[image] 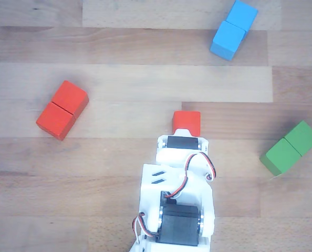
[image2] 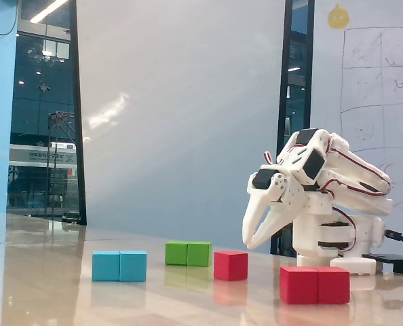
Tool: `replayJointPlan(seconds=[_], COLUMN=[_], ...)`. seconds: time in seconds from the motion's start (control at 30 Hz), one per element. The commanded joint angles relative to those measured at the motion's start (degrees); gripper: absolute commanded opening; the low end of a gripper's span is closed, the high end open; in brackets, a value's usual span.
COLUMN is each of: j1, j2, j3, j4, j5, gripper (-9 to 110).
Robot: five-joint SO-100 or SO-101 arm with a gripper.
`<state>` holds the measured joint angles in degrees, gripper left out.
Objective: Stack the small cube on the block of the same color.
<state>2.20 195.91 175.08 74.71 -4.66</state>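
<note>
One gripper above table, fully shut; other view hides tips

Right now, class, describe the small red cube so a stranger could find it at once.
Start at the white robot arm on the wooden table. In the fixed view, the small cube sits just below the gripper. Unlike the longer block, it is single and ungrooved.
</note>
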Motion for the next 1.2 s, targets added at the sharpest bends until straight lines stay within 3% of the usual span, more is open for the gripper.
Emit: replayJointPlan(seconds=[0.0, 0.3, 0.8, 1.17], j1=[0.6, 1.0, 0.9, 0.5], j2=[1.6, -3.4, -58.7, -78.2], j3=[-0.5, -10.5, -52.1, -60.0], j4=[0.3, 0.4, 1.4, 1.6], j5=[0.1, -0.3, -0.5, -0.1], gripper=[0, 0, 0, 0])
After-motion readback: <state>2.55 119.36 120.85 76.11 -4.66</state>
